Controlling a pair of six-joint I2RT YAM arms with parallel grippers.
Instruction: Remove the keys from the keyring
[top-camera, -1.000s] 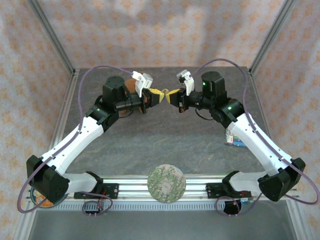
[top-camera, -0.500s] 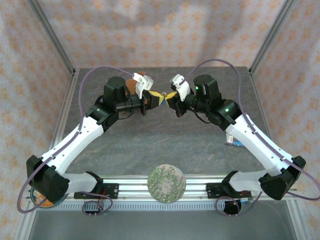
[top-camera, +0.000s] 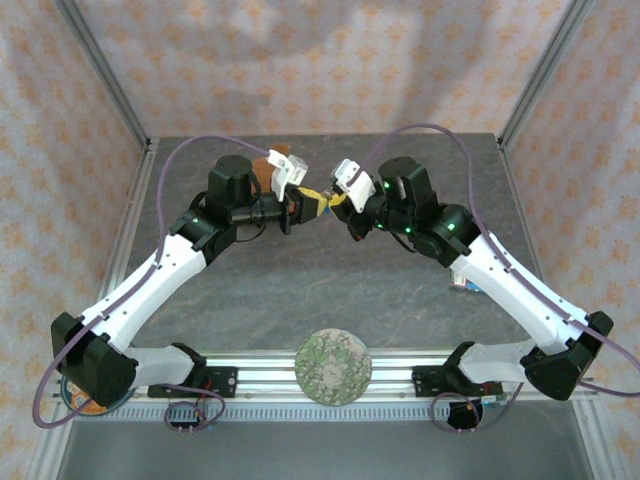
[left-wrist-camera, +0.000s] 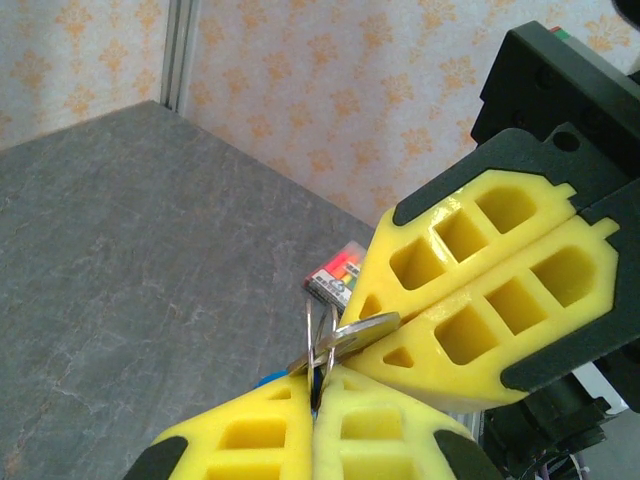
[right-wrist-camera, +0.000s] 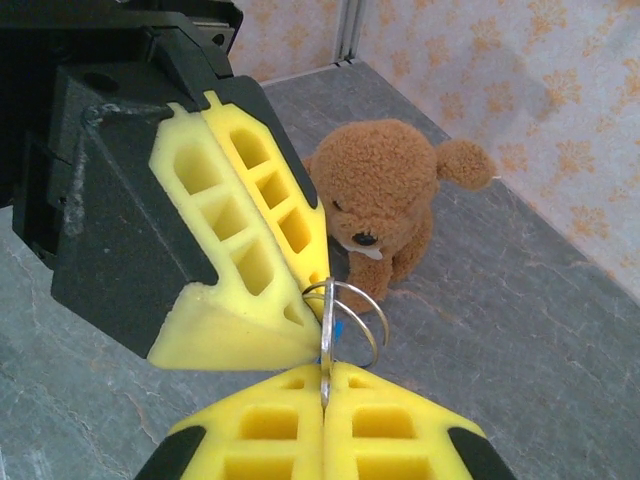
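silvery key (left-wrist-camera: 355, 333), brown teddy bear (right-wrist-camera: 385, 205), grey table (top-camera: 330, 290)

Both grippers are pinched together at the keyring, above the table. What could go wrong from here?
1. The left gripper pinches the thin keyring with its fingertips alone; a pull may slip it free.
2. The right gripper grips the pale key edge-on; if that slips, it may drop beside the teddy bear.
3. The two grippers' tips almost touch, so twisting could knock them together.
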